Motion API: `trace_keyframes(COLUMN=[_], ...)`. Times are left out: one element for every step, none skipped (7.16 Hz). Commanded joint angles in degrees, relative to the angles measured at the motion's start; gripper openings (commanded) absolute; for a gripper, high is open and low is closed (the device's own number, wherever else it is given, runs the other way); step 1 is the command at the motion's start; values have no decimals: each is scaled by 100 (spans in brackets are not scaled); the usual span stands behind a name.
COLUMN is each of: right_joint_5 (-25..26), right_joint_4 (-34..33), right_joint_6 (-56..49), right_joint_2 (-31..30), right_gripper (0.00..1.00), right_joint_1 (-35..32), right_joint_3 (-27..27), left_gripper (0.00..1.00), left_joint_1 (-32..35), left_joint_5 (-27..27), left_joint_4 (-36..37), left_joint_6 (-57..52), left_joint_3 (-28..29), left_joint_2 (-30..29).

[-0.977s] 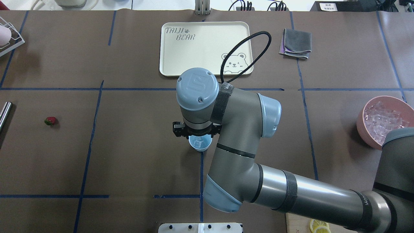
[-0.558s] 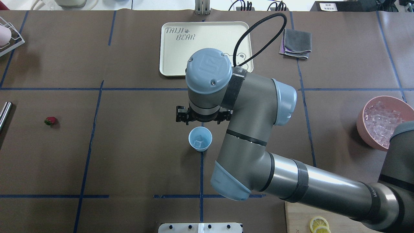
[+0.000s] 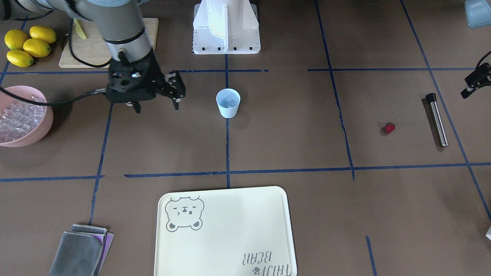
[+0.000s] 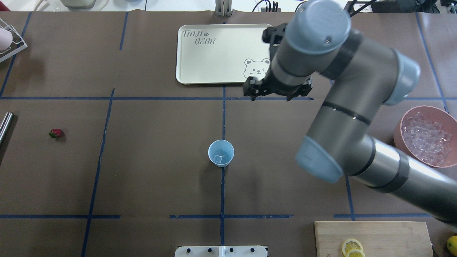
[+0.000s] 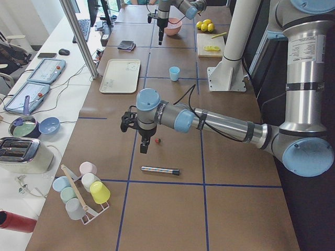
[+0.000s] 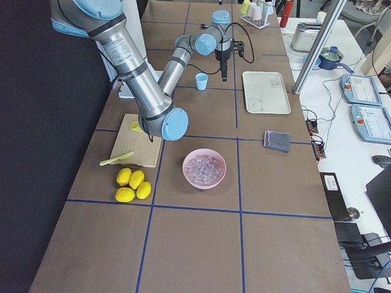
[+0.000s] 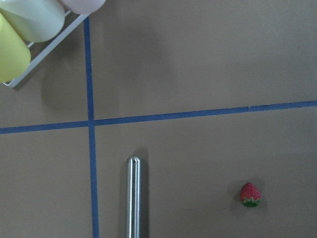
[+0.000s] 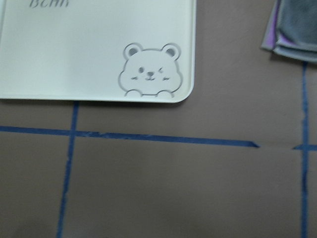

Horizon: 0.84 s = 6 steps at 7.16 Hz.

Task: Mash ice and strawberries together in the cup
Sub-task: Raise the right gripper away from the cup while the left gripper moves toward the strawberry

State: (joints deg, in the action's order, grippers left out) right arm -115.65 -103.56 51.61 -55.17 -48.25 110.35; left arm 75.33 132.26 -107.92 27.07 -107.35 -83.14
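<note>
Cup [image 4: 221,153]: upright at mid-tabletop [image 4: 160,185], on the blue centre tape line, untouched. Light, thin plastic by the look; probably tips or skids under a downward mash, so brace it around the lower wall.
Ice [image 4: 218,157]: one clear cube in the cup bottom; more heaped in the pink bowl [image 4: 399,125], well apart on the robot's right. Hard and likely slick; pinch flat faces squarely.
Strawberry [image 7: 250,194]: lies on the tabletop well apart from the cup, on the robot's left, near the metal rod [image 7: 133,198]. Small, soft, bruisable; take it across the red body with a gentle squeeze.
Right pincer [image 3: 156,104]: spread, empty, raised between cup and bowl.
Left pincer [image 5: 141,142]: hangs above strawberry and rod; spread.
Step, as judged: strawberry goes in next.
</note>
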Motion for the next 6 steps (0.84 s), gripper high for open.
trace_keyframes(right_joint_5=[-711, -983, -1351, -1538, -1731, -1794], right_joint_4=[11, 29, 55, 55, 55, 55], right_joint_6=[-2153, -3234, -4193, -4908, -5541, -5992], right_joint_2=[-833, -1098, -1266, -1285, -1346, -1565], right_gripper=[99, 99, 99, 99, 99, 99], right_joint_1=[-1453, -2033, -2631, -3098, -3494, -3759], right_joint_3=[-57, -397, -853, -1266, -1662, -1797], left_gripper=[98, 98, 98, 98, 98, 98], left_joint_1=[-989, -1524, -1947, -2282, -2564, -2628], left_joint_5=[-558, -1022, -1322, -1595, -1841, -1852], left_joint_4=[-991, -1299, -1450, -1590, -1696, -1732], left_joint_6=[1594, 2174, 2475, 2748, 2968, 2997], left_joint_3=[-23, -14, 64, 100, 213, 354], left_joint_2=[123, 132, 123, 97, 9, -131])
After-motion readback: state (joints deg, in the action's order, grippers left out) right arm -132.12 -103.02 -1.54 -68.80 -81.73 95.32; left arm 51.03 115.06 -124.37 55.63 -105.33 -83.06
